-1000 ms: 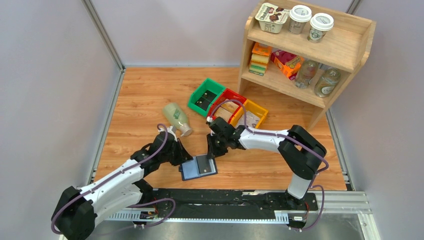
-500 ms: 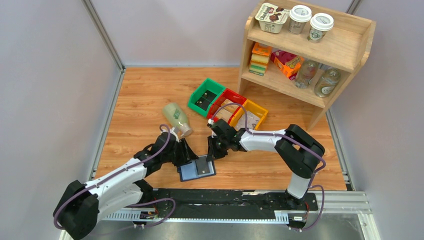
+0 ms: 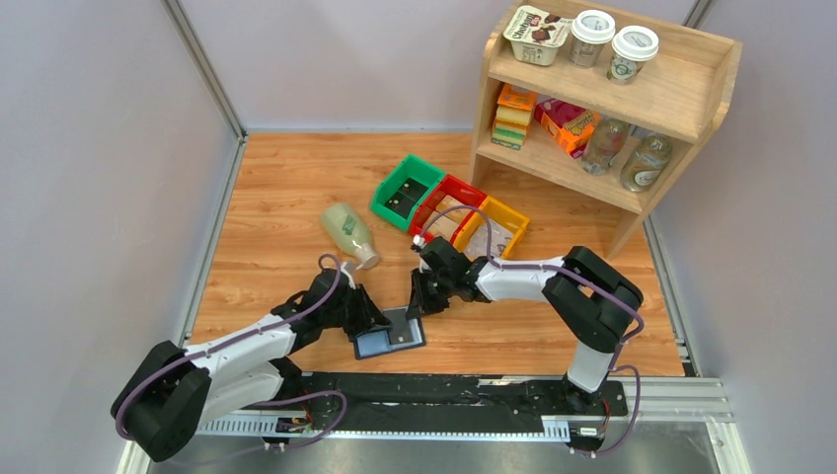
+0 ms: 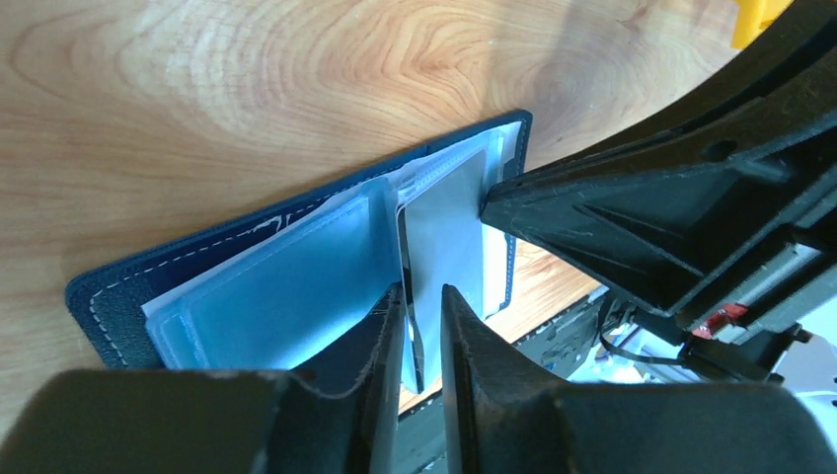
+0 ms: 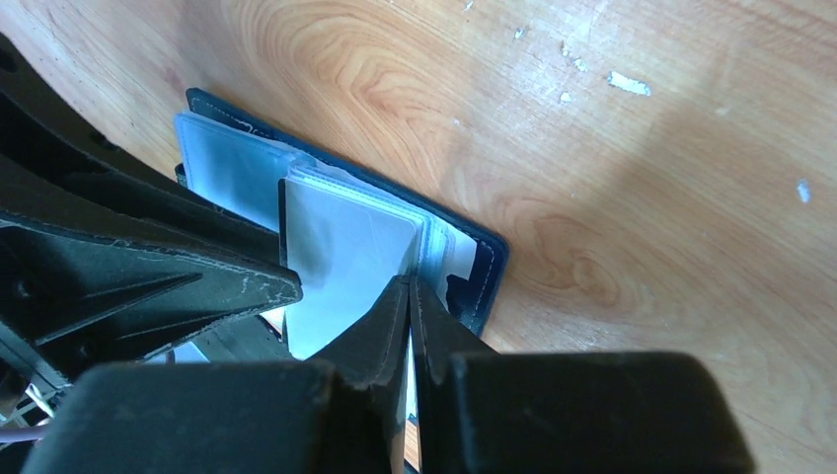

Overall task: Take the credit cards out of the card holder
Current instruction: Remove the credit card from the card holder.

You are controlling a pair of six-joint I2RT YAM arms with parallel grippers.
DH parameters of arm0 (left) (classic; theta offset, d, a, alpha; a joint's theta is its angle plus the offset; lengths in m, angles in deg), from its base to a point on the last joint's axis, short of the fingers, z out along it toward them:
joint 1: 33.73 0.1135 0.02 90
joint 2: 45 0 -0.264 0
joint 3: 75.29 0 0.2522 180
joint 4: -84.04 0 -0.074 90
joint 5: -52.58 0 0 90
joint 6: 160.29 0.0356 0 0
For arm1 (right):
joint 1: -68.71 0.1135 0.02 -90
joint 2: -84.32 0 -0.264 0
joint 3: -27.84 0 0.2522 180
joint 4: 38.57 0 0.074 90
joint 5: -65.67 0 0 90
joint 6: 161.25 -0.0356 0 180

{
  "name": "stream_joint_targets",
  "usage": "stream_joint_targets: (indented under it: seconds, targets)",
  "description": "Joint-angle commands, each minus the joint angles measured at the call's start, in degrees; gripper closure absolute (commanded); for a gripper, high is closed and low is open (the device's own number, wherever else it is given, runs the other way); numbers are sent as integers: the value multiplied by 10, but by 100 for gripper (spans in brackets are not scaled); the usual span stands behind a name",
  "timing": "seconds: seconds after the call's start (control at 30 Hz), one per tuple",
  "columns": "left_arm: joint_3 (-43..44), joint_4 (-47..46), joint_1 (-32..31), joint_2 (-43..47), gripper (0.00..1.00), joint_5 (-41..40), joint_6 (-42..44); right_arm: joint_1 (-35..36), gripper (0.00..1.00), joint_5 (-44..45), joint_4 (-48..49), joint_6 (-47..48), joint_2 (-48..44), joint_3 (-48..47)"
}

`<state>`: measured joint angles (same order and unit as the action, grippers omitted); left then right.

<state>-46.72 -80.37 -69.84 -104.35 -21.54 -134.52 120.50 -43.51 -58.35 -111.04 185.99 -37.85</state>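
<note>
The card holder (image 3: 378,345) lies open near the table's front edge, navy outside (image 4: 118,296) with pale grey-blue sleeves inside (image 5: 345,247). My left gripper (image 3: 373,318) is at its left half, jaws a little apart (image 4: 419,291). A thin pale sheet (image 4: 444,227) stands on edge between them, close to the left finger. Whether it is one of the credit cards or a sleeve I cannot tell. My right gripper (image 3: 415,308) comes in from the right and is shut (image 5: 410,281) on the edge of a raised pale sleeve.
A pale bottle (image 3: 350,234) lies on its side behind the left arm. Green (image 3: 405,190), red (image 3: 446,207) and yellow (image 3: 494,225) bins sit further back. A wooden shelf (image 3: 612,89) with cups, boxes and bottles stands back right. The arms' rail (image 3: 444,395) runs along the front edge.
My left gripper has let go, shifted down and right over the holder's left half, and now straddles a raised sheet. The right gripper has closed and hardly moved.
</note>
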Motion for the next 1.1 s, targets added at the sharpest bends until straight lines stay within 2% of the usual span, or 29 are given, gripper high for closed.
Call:
stream_joint_targets:
  seconds: [0.0, 0.17, 0.23, 0.43, 0.5, 0.6, 0.73, 0.9, 1.07]
  targets:
    - [-14, -53, -1, 70, 76, -6, -39, 5, 93, 40, -34, 3, 23, 34]
    - [-25, -36, -1, 153, 87, -26, -58, 4, 93, 36, -22, -3, 28, 42]
    - [-30, -41, -1, 165, 88, -28, -63, 4, 93, 35, -22, -5, 29, 42]
    - [-31, -69, -1, 118, 88, 2, -59, 4, 93, 34, -21, -8, 32, 38]
    - [-25, -65, -1, 100, 85, 3, -54, 4, 93, 34, -20, -9, 32, 40]
    - [-8, 20, -3, 110, 72, -29, -33, 5, 93, 37, -20, -11, 30, 44]
    - [12, 92, -4, 124, 64, -71, -8, 4, 93, 38, -19, -13, 30, 45]
    - [15, 108, -4, 119, 56, -82, 2, 4, 93, 38, -19, -13, 31, 41]
    - [15, 92, -4, 99, 56, -75, 12, 5, 93, 37, -19, -13, 34, 38]
